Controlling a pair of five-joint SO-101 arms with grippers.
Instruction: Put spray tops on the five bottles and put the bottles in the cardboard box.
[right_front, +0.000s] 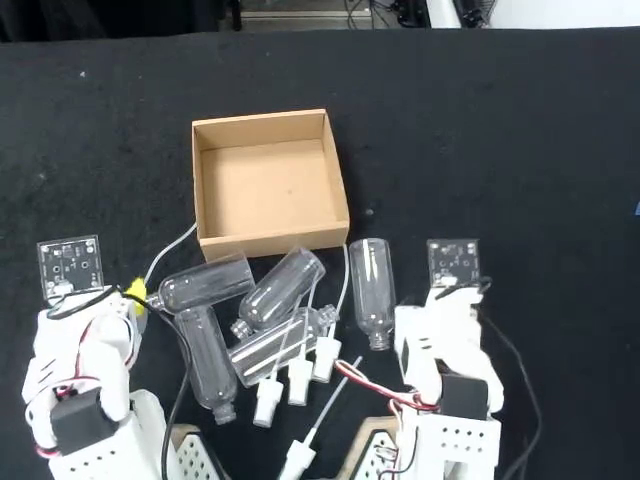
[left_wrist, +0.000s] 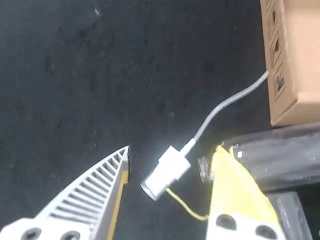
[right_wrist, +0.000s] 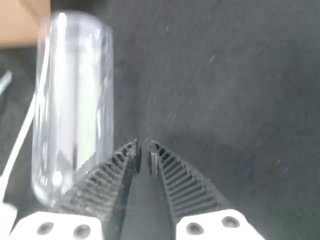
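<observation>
Several clear bottles without tops lie on the black table in front of the cardboard box (right_front: 270, 180). One bottle (right_front: 372, 290) lies apart at the right. My right gripper (right_wrist: 144, 151) is shut and empty, close beside that bottle (right_wrist: 70, 100). White spray tops (right_front: 298, 380) with thin tubes lie near the bottle necks. My left gripper (left_wrist: 170, 157) is open over the table, with one spray top (left_wrist: 167, 172) lying between its fingers and untouched. That top's tube runs toward the box (left_wrist: 295, 60). A bottle (left_wrist: 280, 155) lies just past the yellow-taped finger (left_wrist: 227, 175).
The left arm (right_front: 85, 360) stands at the table's near left, the right arm (right_front: 440, 335) at the near right. Another spray top (right_front: 300, 455) lies between the arm bases. Bare black cloth spreads to the left, right and behind the box.
</observation>
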